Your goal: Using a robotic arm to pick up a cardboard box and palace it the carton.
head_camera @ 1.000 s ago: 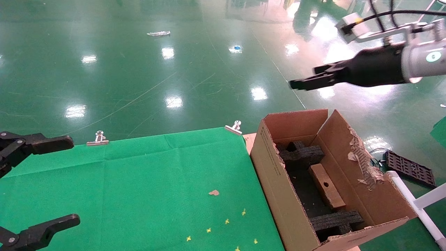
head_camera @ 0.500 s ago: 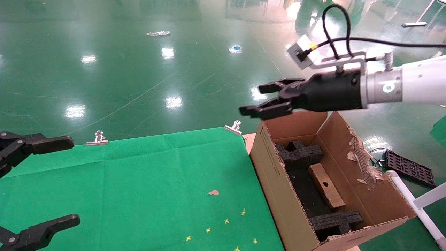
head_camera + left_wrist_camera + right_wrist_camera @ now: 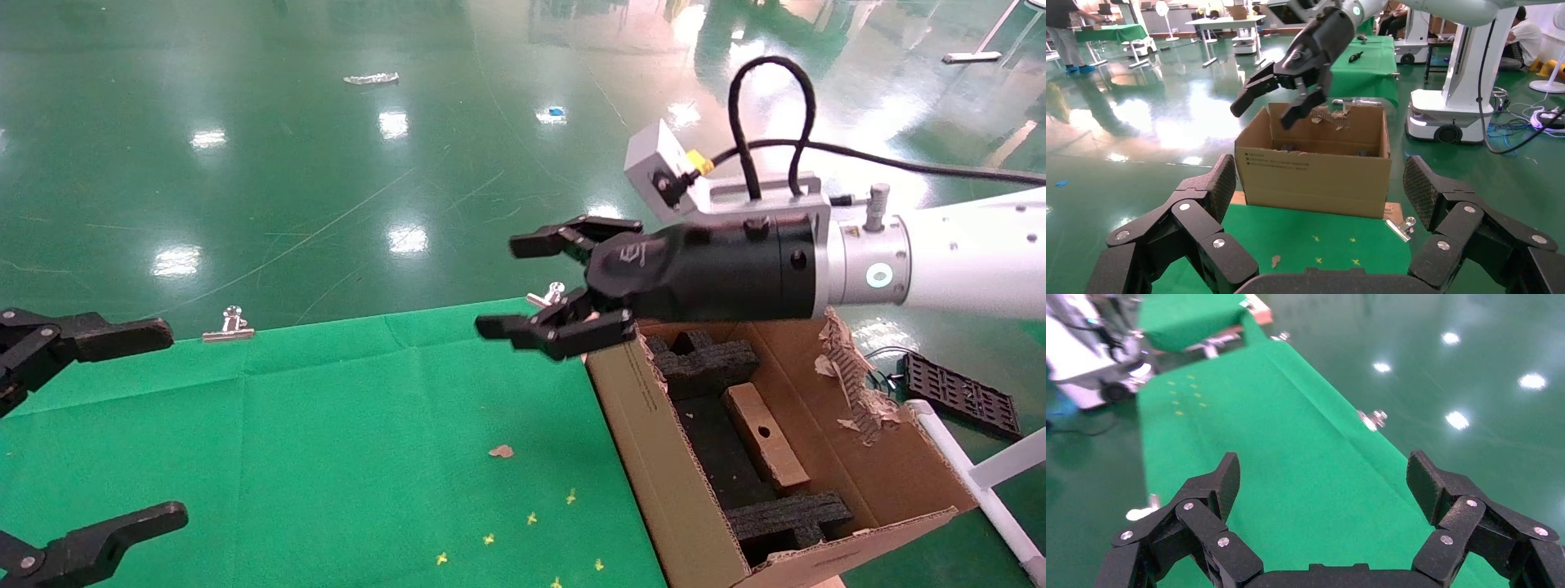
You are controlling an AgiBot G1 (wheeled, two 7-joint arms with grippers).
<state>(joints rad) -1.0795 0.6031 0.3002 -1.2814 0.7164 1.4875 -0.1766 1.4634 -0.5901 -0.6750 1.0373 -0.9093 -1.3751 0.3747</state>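
The small slim cardboard box (image 3: 764, 437), with a round hole in its top face, lies inside the carton (image 3: 645, 425) between black foam inserts. My right gripper (image 3: 515, 286), on the white robotic arm (image 3: 964, 261), hovers open and empty above the carton's far left corner, reaching out over the green cloth. In the right wrist view the right gripper (image 3: 1324, 478) has only cloth between its fingers. At the table's left edge my left gripper (image 3: 163, 423) is open and empty. The left wrist view looks past the left gripper (image 3: 1318, 184) at the carton (image 3: 1315, 177) and the right gripper (image 3: 1263, 116) above it.
A green cloth (image 3: 327, 441) covers the table, held by metal clips (image 3: 230, 325) (image 3: 549, 299). A cardboard scrap (image 3: 502, 451) and small yellow marks (image 3: 531, 518) lie on it. A black tray (image 3: 960, 394) and white frame (image 3: 981, 474) sit right of the carton.
The right arm has swung left, from the far right to above the carton's far left corner. Its fingers have stayed open. The left gripper has not moved.
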